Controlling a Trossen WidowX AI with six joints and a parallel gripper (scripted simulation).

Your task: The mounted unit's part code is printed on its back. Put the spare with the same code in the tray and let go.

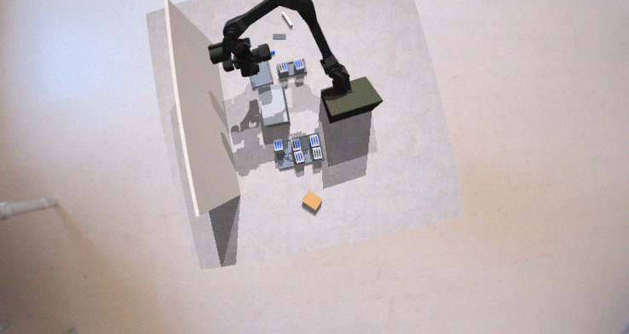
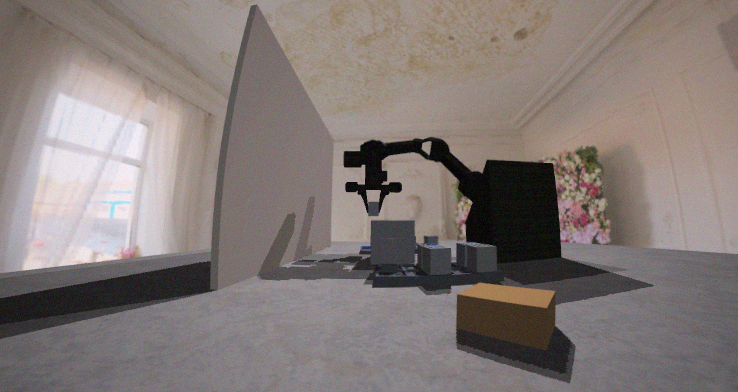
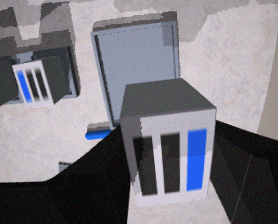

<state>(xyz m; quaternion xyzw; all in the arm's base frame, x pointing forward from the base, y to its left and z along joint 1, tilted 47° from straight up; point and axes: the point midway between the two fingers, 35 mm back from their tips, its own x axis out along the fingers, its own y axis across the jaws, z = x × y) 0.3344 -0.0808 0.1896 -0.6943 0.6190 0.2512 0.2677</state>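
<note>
My gripper (image 1: 245, 62) (image 2: 373, 211) (image 3: 159, 124) is shut on a grey spare block (image 2: 373, 206) (image 3: 160, 96). In the wrist view its label shows two black bars and one blue bar at the right. It hangs in the air near the shallow blue-grey tray (image 1: 262, 78) (image 3: 135, 55); the tray's visible inside is bare, part is hidden. The mounted unit, a tall pale box (image 1: 274, 106) (image 2: 392, 240), stands beside the tray; its back label is not readable. Several spares, one here (image 1: 314, 141), stand in a rack (image 1: 285, 161) (image 2: 439, 280).
A smaller rack (image 3: 75, 82) with two labelled blocks stands beside the tray. A large upright panel (image 1: 193, 112) (image 2: 273, 156) stands close to the arm. A blue strip (image 1: 272, 53) (image 3: 96, 135) lies at the tray's end. An orange block (image 1: 312, 200) (image 2: 506, 306) lies near the spare rack.
</note>
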